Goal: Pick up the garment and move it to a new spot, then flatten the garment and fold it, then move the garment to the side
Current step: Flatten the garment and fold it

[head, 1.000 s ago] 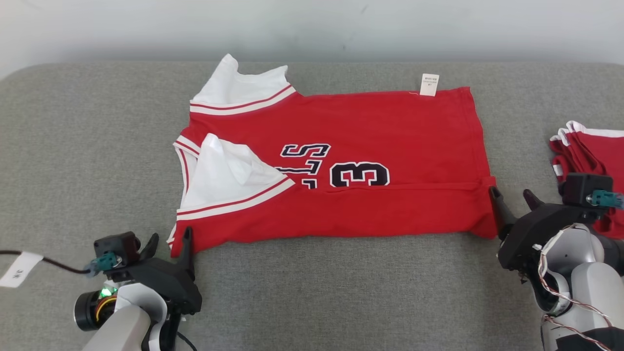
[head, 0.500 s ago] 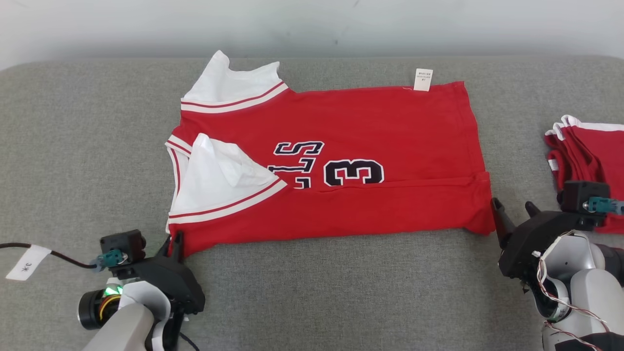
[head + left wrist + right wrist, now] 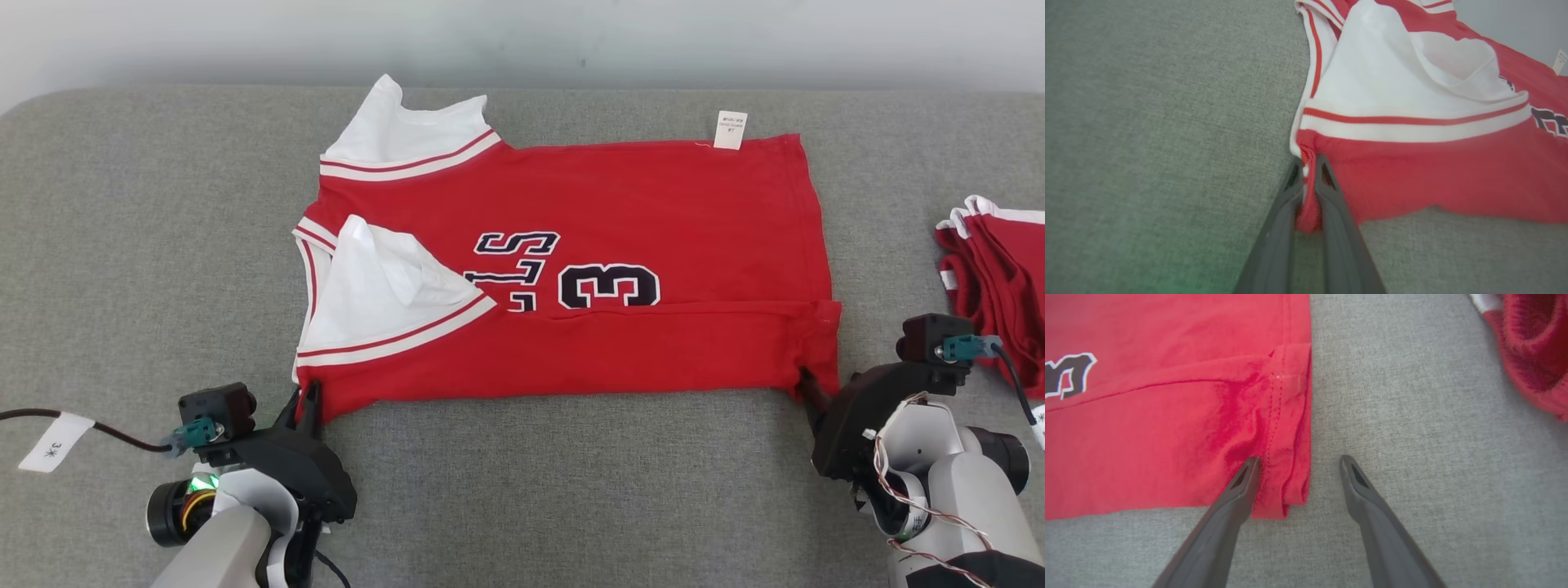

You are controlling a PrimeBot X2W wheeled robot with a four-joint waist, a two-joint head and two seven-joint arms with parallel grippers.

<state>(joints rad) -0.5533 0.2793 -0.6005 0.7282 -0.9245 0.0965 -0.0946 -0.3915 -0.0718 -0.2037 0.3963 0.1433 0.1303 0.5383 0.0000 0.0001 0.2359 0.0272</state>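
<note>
The garment (image 3: pixel 612 204) is a red jersey with white sleeves and a dark "3", spread flat on the grey table, its near strip folded over. My left gripper (image 3: pixel 306 402) is at the near-left corner. In the left wrist view this gripper (image 3: pixel 1308 161) is shut on a pinch of the red hem (image 3: pixel 1306 212) just below the white sleeve band. My right gripper (image 3: pixel 816 384) sits at the near-right corner. In the right wrist view it (image 3: pixel 1298 461) stands open: its left finger lies on the cloth (image 3: pixel 1147 428), its right finger over bare table, the hem corner between them.
A stack of folded red garments (image 3: pixel 992 253) lies at the table's right edge, close to my right wrist, and also appears in the right wrist view (image 3: pixel 1531 343). A cable with a white tag (image 3: pixel 53 441) runs in from the left. The grey table (image 3: pixel 571 490) is bare in front.
My left gripper has shut on the garment's near-left corner. My right gripper has come down and moved left so the near-right hem corner lies between its open fingers. The head camera shifted slightly.
</note>
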